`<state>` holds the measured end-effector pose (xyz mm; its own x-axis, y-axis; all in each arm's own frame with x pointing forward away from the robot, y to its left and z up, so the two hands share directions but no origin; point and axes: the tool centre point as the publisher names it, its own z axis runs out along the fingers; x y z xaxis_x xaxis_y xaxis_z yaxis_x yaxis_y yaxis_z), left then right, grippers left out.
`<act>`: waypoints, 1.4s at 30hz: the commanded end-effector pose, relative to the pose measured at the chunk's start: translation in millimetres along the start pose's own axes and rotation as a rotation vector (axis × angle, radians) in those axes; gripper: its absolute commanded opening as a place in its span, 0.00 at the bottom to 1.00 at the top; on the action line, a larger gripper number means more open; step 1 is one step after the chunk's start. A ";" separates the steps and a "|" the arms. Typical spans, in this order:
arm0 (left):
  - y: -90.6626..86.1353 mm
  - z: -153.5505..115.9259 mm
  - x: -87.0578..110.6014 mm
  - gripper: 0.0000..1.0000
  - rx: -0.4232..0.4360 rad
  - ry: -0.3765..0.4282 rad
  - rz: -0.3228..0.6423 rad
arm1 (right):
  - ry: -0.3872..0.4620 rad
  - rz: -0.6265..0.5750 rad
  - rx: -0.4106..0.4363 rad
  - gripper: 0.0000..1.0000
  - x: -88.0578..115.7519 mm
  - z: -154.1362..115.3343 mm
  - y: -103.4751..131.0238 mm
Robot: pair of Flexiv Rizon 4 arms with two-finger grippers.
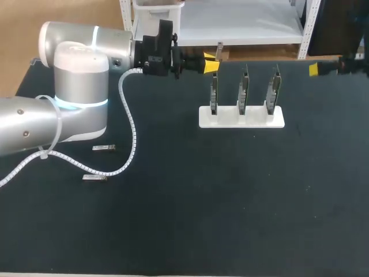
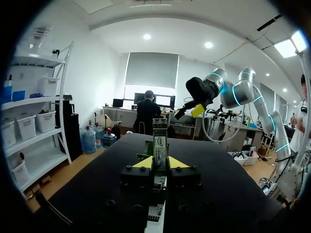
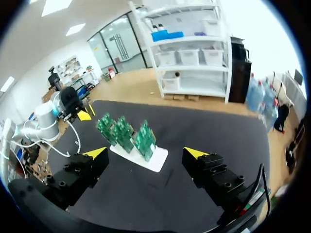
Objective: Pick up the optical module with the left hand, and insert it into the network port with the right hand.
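My left gripper hovers behind the left end of the board stand, shut on a slim silver optical module. In the left wrist view the module stands upright between the yellow tips of that gripper. My right gripper hangs at the far right edge of the table, open and empty. In the right wrist view its fingers are spread wide, and the three green network boards on the white stand lie ahead of them. The left gripper shows beyond the boards.
The white stand holds three upright green boards in the table's middle back. Two spare modules lie on the black mat at the left, near the left arm's white cable.
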<state>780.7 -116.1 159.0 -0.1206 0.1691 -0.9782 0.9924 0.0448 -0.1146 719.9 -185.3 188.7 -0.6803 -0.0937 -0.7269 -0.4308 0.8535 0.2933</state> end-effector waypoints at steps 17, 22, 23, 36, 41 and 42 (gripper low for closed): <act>-1.7 -0.5 0.3 0.00 -0.005 -0.002 0.001 | 0.172 -0.630 -0.815 1.00 -69.0 56.5 56.5; -1.7 -0.5 0.3 0.00 -0.005 -0.002 0.001 | 0.170 -0.671 -0.936 1.00 -73.3 70.6 75.7; -1.7 -0.5 0.3 0.00 -0.005 -0.002 0.001 | 0.167 -0.680 -0.953 1.00 -73.6 74.0 80.9; -1.7 -0.5 0.3 0.00 -0.005 -0.002 0.001 | 0.150 -0.754 -1.078 1.00 -71.5 105.5 113.4; -1.7 -0.5 0.3 0.00 -0.005 -0.002 0.001 | 0.123 -0.725 -1.046 1.00 -73.6 116.2 116.8; -1.7 -0.5 0.3 0.00 -0.005 -0.002 0.001 | 0.115 -0.724 -1.024 1.00 -73.8 117.7 117.7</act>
<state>780.6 -116.3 158.9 -0.1206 0.1691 -0.9782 0.9924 0.0449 -0.1146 780.5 -21.7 207.2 -0.1211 -0.4628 -0.8782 -0.9914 0.0998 0.0841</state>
